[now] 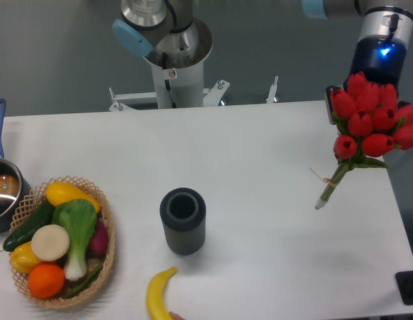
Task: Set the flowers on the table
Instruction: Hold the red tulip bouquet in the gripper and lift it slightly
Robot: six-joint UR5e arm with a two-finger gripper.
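Tulips [370, 119], a bunch of red buds with green leaves and bound green stems, hang at the right side of the white table [259, 167], carried by the gripper [366, 90]. The blooms sit high against the dark wrist of the arm, which shows a blue light, and they hide the fingers almost wholly; only a dark edge shows at the bunch's left. How the fingers stand cannot be told, though the bunch is plainly held up by the tool. The stems slant down and to the left, and their cut end is seen against the tabletop near the right edge; whether it touches the surface cannot be told.

Near the middle of the table stands a dark ribbed cylindrical vase [183, 220], upright, its mouth open and well apart from the flowers. In front of it, at the near edge, lies a yellow banana [158, 296], partly cut off by the frame. At the left sits a woven basket [107, 220] holding a yellow squash, a cucumber, bok choy, an orange, a yellow pepper and a pale round slice. Just beside the basket, at the far left edge, is a saucepan [2, 193] with a blue handle. Behind the table rises the arm's grey base column [173, 73]
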